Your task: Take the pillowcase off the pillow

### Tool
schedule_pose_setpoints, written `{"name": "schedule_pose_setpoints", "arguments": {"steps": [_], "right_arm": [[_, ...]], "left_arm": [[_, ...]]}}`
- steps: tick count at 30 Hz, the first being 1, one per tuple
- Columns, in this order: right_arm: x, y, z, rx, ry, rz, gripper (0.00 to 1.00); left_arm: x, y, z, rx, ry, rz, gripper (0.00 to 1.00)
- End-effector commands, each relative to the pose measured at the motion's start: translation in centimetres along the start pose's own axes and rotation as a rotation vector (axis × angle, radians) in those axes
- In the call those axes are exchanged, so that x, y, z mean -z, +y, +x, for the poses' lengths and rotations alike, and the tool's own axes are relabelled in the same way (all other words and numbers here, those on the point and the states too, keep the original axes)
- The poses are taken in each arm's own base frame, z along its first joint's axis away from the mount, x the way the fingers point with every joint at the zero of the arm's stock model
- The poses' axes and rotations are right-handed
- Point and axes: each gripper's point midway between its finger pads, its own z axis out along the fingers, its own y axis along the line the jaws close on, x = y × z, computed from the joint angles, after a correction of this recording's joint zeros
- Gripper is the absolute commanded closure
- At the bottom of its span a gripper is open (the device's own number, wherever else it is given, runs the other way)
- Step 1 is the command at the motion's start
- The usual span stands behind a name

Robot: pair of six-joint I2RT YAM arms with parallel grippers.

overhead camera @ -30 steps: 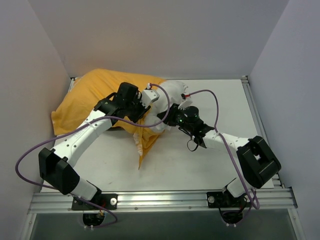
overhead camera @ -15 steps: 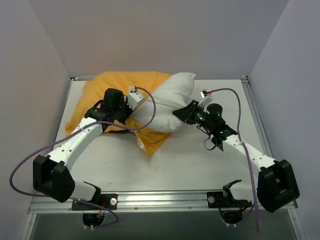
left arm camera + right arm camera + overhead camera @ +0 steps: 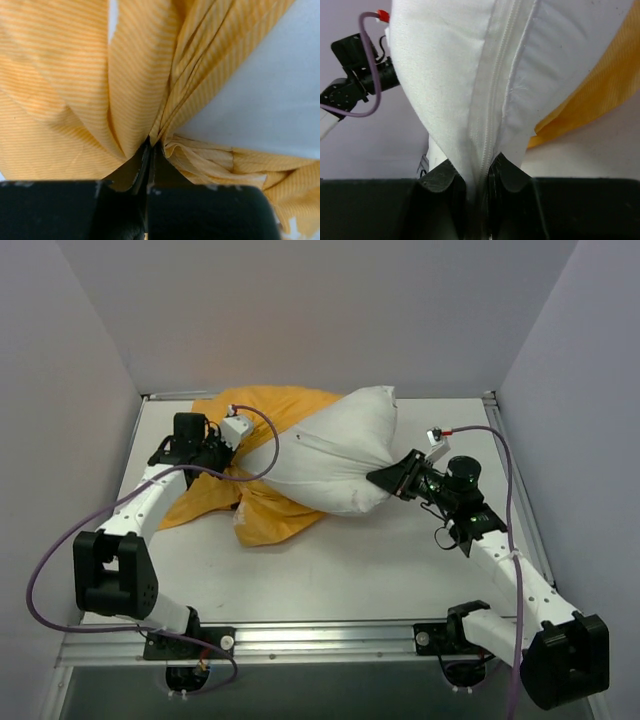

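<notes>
- Top view: the pillow (image 3: 345,455) is held up over the table (image 3: 400,560) by its right end, mostly outside the pillowcase (image 3: 262,518), which is bunched at the pillow's left end.
- Left wrist view: the left gripper (image 3: 149,150) is clamped on gathered pillowcase folds.
- Right wrist view: the right gripper (image 3: 476,177) is closed on the pillow's zipper seam.

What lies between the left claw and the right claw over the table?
In the top view, the orange pillowcase, held by the left claw, then the white pillow, held by the right claw.
</notes>
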Motion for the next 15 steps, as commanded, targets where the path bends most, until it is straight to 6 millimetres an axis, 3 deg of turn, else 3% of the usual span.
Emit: {"name": "schedule_pose_setpoints", "arguments": {"steps": [1, 2, 4, 5, 6, 8, 9, 11, 12, 15], "right_arm": [[1.8, 0.3, -3.0, 0.050, -0.143, -0.019, 1.00], [1.7, -0.6, -2.0, 0.038, -0.120, 0.002, 1.00], [1.4, -2.6, 0.5, 0.025, -0.072, 0.058, 1.00], [0.9, -3.3, 2.5, 0.036, -0.025, 0.086, 1.00], [0.7, -3.4, 3.6, 0.044, 0.002, 0.097, 1.00], [0.1, -3.7, 5.8, 0.047, 0.054, 0.106, 1.00], [0.0, -3.7, 7.9, 0.038, 0.109, 0.097, 1.00], [0.1, -4.6, 10.3, 0.026, 0.176, 0.116, 1.00], [0.3, -5.3, 12.2, 0.028, 0.225, 0.131, 1.00], [1.3, -7.3, 14.7, 0.011, 0.289, 0.182, 1.00]], "left_arm": [[3.0, 6.6, 5.7, 0.032, 0.208, -0.200, 0.98], [2.9, 4.8, 4.6, 0.019, 0.147, -0.104, 0.98], [4.7, 1.6, 3.3, 0.001, 0.092, 0.023, 0.76], [6.0, -0.2, 1.2, -0.021, 0.005, 0.097, 0.59], [7.1, -1.8, 0.8, -0.023, -0.008, 0.161, 0.34], [9.0, -4.4, -1.7, -0.045, -0.085, 0.255, 0.13], [10.7, -5.7, -3.9, -0.041, -0.138, 0.329, 0.11], [12.2, -7.5, -6.9, -0.009, -0.188, 0.405, 0.10], [13.2, -7.3, -9.6, -0.018, -0.240, 0.407, 0.10], [12.1, -9.3, -14.1, -0.008, -0.266, 0.406, 0.10]]}}
